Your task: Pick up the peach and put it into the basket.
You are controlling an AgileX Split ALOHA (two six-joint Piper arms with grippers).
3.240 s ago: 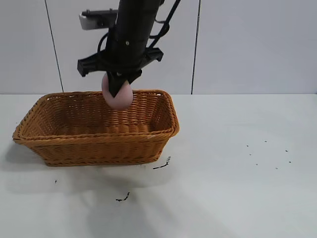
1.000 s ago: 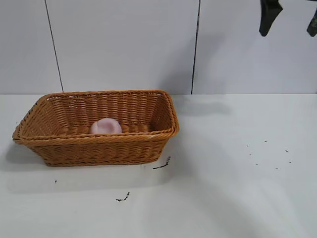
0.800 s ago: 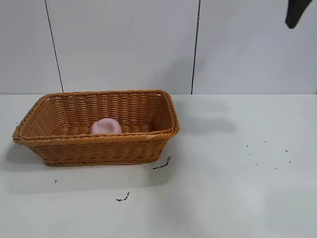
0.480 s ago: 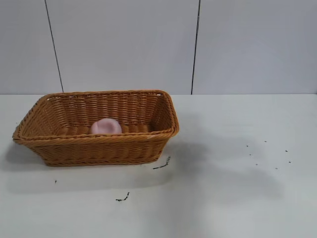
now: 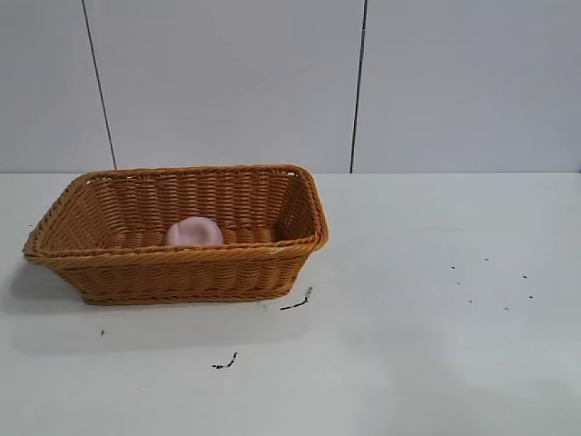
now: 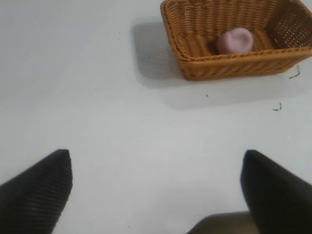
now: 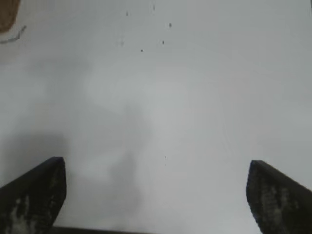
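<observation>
Both hands gape empty (left hand [image 6: 156, 195] far from basket-held peach [image 6: 234, 40]).

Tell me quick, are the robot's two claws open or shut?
Left gripper: open, holding nothing.
Right gripper: open, holding nothing.

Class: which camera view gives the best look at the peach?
The left wrist view: it looks down into the basket, showing the whole peach. The exterior view shows only the peach's top above the rim. The right wrist view misses it entirely.
</observation>
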